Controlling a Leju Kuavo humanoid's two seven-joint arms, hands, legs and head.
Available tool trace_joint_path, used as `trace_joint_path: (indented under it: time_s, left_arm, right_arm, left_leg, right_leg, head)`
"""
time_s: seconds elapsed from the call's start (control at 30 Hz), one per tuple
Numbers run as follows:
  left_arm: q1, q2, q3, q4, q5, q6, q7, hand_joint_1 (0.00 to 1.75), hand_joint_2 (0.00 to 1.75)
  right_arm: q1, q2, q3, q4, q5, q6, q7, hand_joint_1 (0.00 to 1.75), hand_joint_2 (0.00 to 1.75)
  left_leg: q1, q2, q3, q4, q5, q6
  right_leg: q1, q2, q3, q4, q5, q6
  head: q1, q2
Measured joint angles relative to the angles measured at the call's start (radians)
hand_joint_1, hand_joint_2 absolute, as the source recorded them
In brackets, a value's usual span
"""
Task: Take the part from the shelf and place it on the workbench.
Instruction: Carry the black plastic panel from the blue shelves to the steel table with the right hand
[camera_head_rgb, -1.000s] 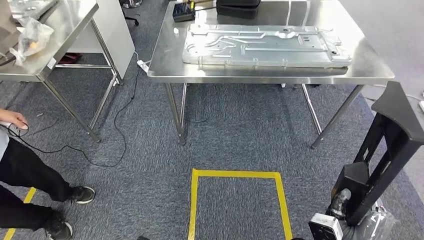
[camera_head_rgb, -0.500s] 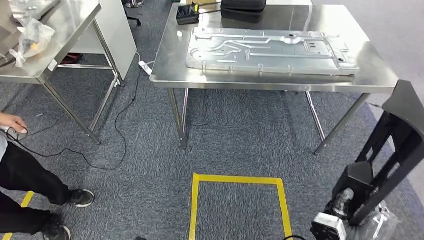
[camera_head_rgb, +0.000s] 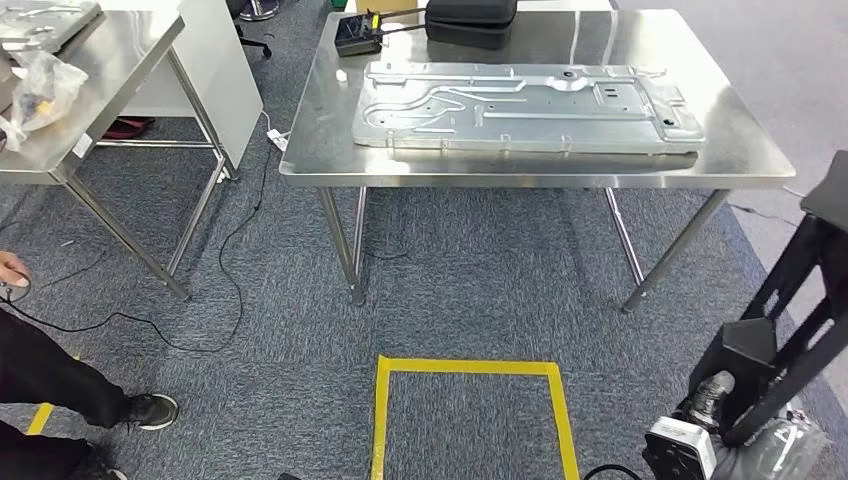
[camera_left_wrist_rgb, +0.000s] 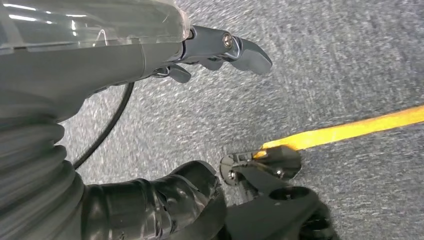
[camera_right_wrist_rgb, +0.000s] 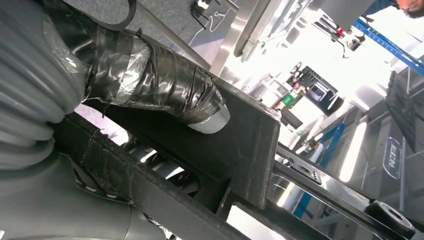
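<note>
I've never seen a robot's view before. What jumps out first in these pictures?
A large stamped metal plate lies flat on the steel workbench straight ahead. On the carpet before it is a yellow tape outline. At the lower right, the right hand grips a black angular part.

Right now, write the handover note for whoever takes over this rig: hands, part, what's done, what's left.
Left hand: hangs over the carpet, fingers apart, holds nothing.
Right hand: grips the black part, low at the robot's right side.
Workbench: straight ahead across the carpet, beyond the yellow tape square. A large metal plate covers much of its top.
Done: part is in hand, robot faces the bench.
Left: close in and set the part on the bench.
Note: a person stands at the left.
</note>
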Motion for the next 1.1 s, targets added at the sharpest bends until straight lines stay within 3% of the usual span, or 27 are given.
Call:
trace_joint_path:
  time_s: [0.1, 0.17, 0.2, 0.27, 0.3, 0.33, 0.37, 0.43, 0.5, 0.6, 0.67, 0.7, 0.77, 0.8, 0.83, 0.87, 0.93, 0.97, 1.0, 1.1]
  left_arm:
    - [-0.002, 0.001, -0.007, 0.0, -0.004, -0.001, 0.0, 0.0, 1.75]
    - [-0.001, 0.001, -0.009, 0.0, -0.005, -0.001, 0.0, 0.0, 1.75]
    - [-0.001, 0.001, -0.011, 0.0, -0.006, -0.002, 0.0, 0.0, 1.75]
    - [-0.002, 0.001, -0.013, 0.0, -0.007, -0.004, 0.0, 0.0, 1.75]
    - [-0.002, 0.001, -0.014, 0.0, -0.008, -0.005, 0.0, 0.0, 1.75]
    - [-0.001, 0.001, -0.014, 0.0, -0.008, -0.005, 0.0, 0.0, 1.75]
    - [0.0, 0.001, -0.015, 0.0, -0.008, -0.005, 0.0, 0.0, 1.75]
    - [0.001, 0.001, -0.015, 0.0, -0.01, -0.005, 0.0, 0.0, 1.75]
    - [0.0, 0.001, -0.015, 0.0, -0.013, -0.004, 0.0, 0.0, 1.75]
    - [-0.004, 0.001, -0.016, 0.0, -0.015, -0.005, -0.001, 0.0, 1.75]
    - [-0.005, 0.001, -0.016, 0.0, -0.015, -0.005, -0.001, 0.0, 1.75]
    - [-0.006, 0.001, -0.016, 0.0, -0.015, -0.005, -0.001, 0.0, 1.75]
    - [-0.006, 0.001, -0.016, 0.0, -0.015, -0.005, -0.001, 0.0, 1.75]
    - [-0.004, 0.001, -0.016, 0.0, -0.015, -0.005, -0.001, 0.0, 1.75]
    - [-0.002, 0.001, -0.016, 0.0, -0.015, -0.005, -0.001, 0.0, 1.75]
    - [0.0, 0.001, -0.016, 0.0, -0.015, -0.005, -0.001, 0.0, 1.75]
    - [0.001, 0.002, -0.016, 0.0, -0.015, -0.005, -0.001, 0.0, 1.75]
    - [0.002, 0.002, -0.016, 0.0, -0.015, -0.005, -0.001, 0.0, 1.75]
    - [0.001, 0.003, -0.016, 0.0, -0.015, -0.005, -0.001, 0.0, 1.75]
    - [-0.004, 0.004, -0.016, 0.0, -0.016, -0.005, -0.001, 0.0, 1.75]
  right_arm:
    - [-0.012, -0.011, -0.011, 0.0, -0.002, 0.0, 0.006, 1.75, 1.75]
    - [-0.022, -0.02, -0.018, 0.0, -0.003, 0.001, 0.011, 1.75, 1.75]
    - [-0.027, -0.027, -0.022, 0.0, -0.003, 0.001, 0.014, 1.75, 1.75]
    - [-0.035, -0.037, -0.028, 0.002, -0.004, 0.003, 0.02, 1.75, 1.75]
    - [-0.037, -0.04, -0.031, 0.004, -0.005, 0.003, 0.022, 1.75, 1.75]
    - [-0.038, -0.043, -0.032, 0.006, -0.006, 0.004, 0.023, 1.75, 1.75]
    - [-0.039, -0.046, -0.034, 0.008, -0.007, 0.004, 0.024, 1.75, 1.75]
    - [-0.043, -0.05, -0.036, 0.011, -0.009, 0.004, 0.027, 1.75, 1.75]
    - [-0.049, -0.052, -0.038, 0.013, -0.01, 0.005, 0.03, 1.75, 1.75]
    - [-0.052, -0.054, -0.04, 0.016, -0.011, 0.006, 0.035, 1.75, 1.75]
    - [-0.055, -0.054, -0.041, 0.017, -0.012, 0.006, 0.035, 1.75, 1.75]
    - [-0.056, -0.055, -0.041, 0.017, -0.012, 0.006, 0.035, 1.75, 1.75]
    - [-0.06, -0.055, -0.042, 0.018, -0.012, 0.008, 0.035, 1.75, 1.75]
    - [-0.06, -0.055, -0.042, 0.019, -0.012, 0.009, 0.035, 1.75, 1.75]
    - [-0.06, -0.055, -0.042, 0.02, -0.012, 0.01, 0.035, 1.75, 1.75]
    - [-0.06, -0.055, -0.042, 0.021, -0.012, 0.012, 0.036, 1.75, 1.75]
    - [-0.061, -0.056, -0.042, 0.023, -0.012, 0.016, 0.037, 1.75, 1.75]
    - [-0.062, -0.056, -0.042, 0.023, -0.012, 0.018, 0.037, 1.75, 1.75]
    - [-0.064, -0.056, -0.042, 0.024, -0.012, 0.02, 0.037, 1.75, 1.75]
    - [-0.067, -0.058, -0.042, 0.025, -0.013, 0.021, 0.038, 1.75, 1.75]
  left_leg:
    - [-0.001, 0.0, 0.013, -0.021, -0.005, 0.009]
    - [0.005, 0.0, 0.031, -0.042, -0.001, 0.018]
    - [0.007, 0.001, 0.039, -0.049, -0.002, 0.022]
    - [0.007, 0.001, 0.047, -0.052, -0.01, 0.028]
    - [0.008, 0.0, 0.052, -0.051, -0.016, 0.028]
    - [0.008, 0.0, 0.06, -0.051, -0.022, 0.027]
    - [0.009, -0.001, 0.07, -0.05, -0.03, 0.024]
    - [0.01, -0.003, 0.089, -0.047, -0.048, 0.014]
    - [0.008, -0.004, 0.096, -0.041, -0.065, 0.001]
    - [0.006, -0.002, 0.103, -0.043, -0.079, -0.015]
    - [0.007, -0.001, 0.096, -0.008, -0.101, -0.024]
    - [0.009, -0.001, 0.073, 0.04, -0.121, -0.028]
    - [0.01, -0.001, -0.014, 0.183, -0.167, -0.032]
    - [0.01, -0.001, -0.057, 0.241, -0.175, -0.032]
    - [0.011, -0.001, -0.085, 0.266, -0.161, -0.031]
    - [0.01, -0.001, -0.094, 0.25, -0.127, -0.027]
    - [0.006, -0.003, -0.066, 0.131, -0.027, -0.012]
    - [0.002, -0.003, -0.046, 0.075, 0.007, -0.003]
    - [-0.002, -0.003, -0.03, 0.033, 0.021, 0.005]
    - [-0.006, -0.003, -0.009, -0.007, 0.009, 0.017]
  right_leg:
    - [-0.003, -0.002, 0.007, -0.004, -0.008, 0.017]
    - [-0.003, -0.004, -0.004, 0.031, -0.029, 0.029]
    - [-0.005, -0.005, -0.027, 0.078, -0.051, 0.033]
    - [-0.009, -0.004, -0.105, 0.204, -0.096, 0.042]
    - [-0.011, -0.005, -0.137, 0.247, -0.1, 0.047]
    - [-0.014, -0.005, -0.153, 0.257, -0.084, 0.05]
    - [-0.018, -0.006, -0.149, 0.228, -0.047, 0.053]
    - [-0.023, -0.008, -0.104, 0.105, 0.036, 0.056]
    - [-0.02, -0.008, -0.068, 0.023, 0.062, 0.046]
    - [-0.016, -0.005, -0.057, 0.012, 0.044, 0.021]
    - [-0.02, -0.004, -0.043, 0.006, 0.036, 0.006]
    - [-0.02, -0.005, -0.035, 0.004, 0.031, 0.0]
    - [-0.017, -0.006, -0.022, 0.003, 0.02, -0.008]
    - [-0.015, -0.006, -0.015, 0.003, 0.013, -0.01]
    - [-0.013, -0.004, -0.007, 0.003, 0.006, -0.011]
    - [-0.011, -0.002, 0.004, 0.003, -0.002, -0.011]
    - [-0.008, 0.001, 0.029, 0.002, -0.02, -0.009]
    - [-0.006, 0.001, 0.036, 0.001, -0.028, -0.005]
    - [-0.006, 0.002, 0.04, 0.0, -0.034, 0.0]
    - [-0.009, 0.0, 0.048, -0.014, -0.042, 0.018]
  head:
    - [0.0, 0.0]
    - [0.002, 0.0]
    - [0.003, 0.0]
    - [0.005, 0.0]
    - [0.005, 0.0]
    - [0.005, 0.0]
    - [0.005, 0.0]
    - [0.005, 0.0]
    - [0.006, 0.0]
    - [0.004, 0.0]
    - [0.002, 0.0]
    - [0.001, 0.0]
    - [-0.001, 0.0]
    - [-0.001, 0.0]
    - [-0.001, 0.0]
    - [-0.001, 0.0]
    - [-0.001, 0.0]
    - [0.0, 0.0]
    - [0.001, 0.0]
    - [0.0, 0.0]
